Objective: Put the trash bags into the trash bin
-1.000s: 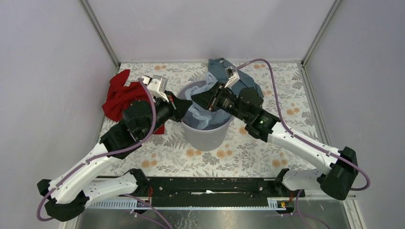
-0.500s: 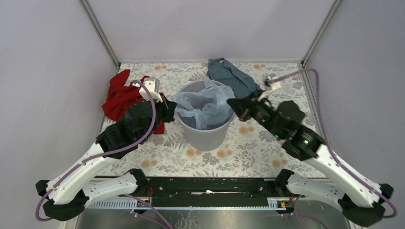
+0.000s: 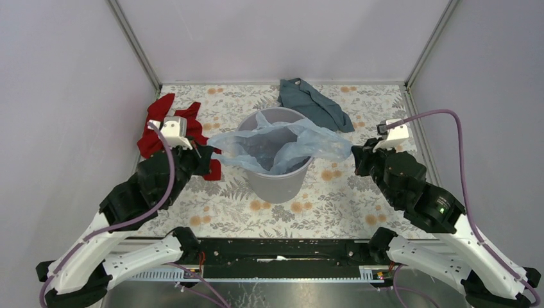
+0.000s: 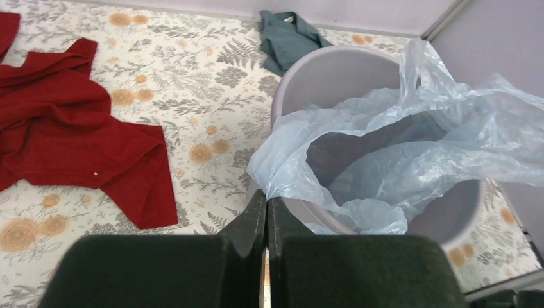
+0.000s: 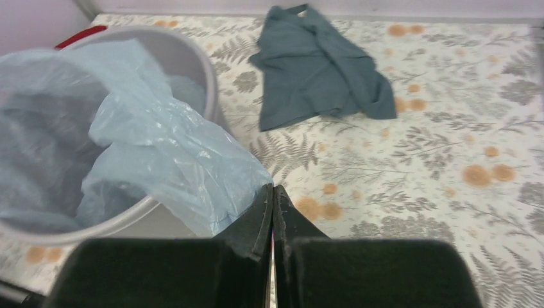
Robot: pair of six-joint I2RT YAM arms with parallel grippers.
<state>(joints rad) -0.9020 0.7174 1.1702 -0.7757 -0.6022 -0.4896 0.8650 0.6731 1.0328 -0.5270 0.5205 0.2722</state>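
The pale blue trash bag (image 3: 282, 142) is stretched across the mouth of the round grey trash bin (image 3: 277, 183), with its middle sagging inside. My left gripper (image 3: 208, 153) is left of the bin and shut on the bag's left edge. In the left wrist view the bag (image 4: 385, 147) runs to the closed gripper tips (image 4: 266, 197) over the bin's rim (image 4: 333, 61). My right gripper (image 3: 356, 154) is right of the bin and shut on the bag's right edge. In the right wrist view the bag (image 5: 173, 154) meets the closed gripper tips (image 5: 272, 189) beside the bin (image 5: 195, 54).
A red cloth (image 3: 168, 128) lies on the floral table left of the bin, partly under my left arm. A dark teal-grey cloth (image 3: 313, 102) lies behind the bin to the right. Grey walls close in the back and both sides.
Both grippers have pulled outward and back from over the bin, left going left and right going right. The bag, bunched in the bin before, is now stretched wide between them.
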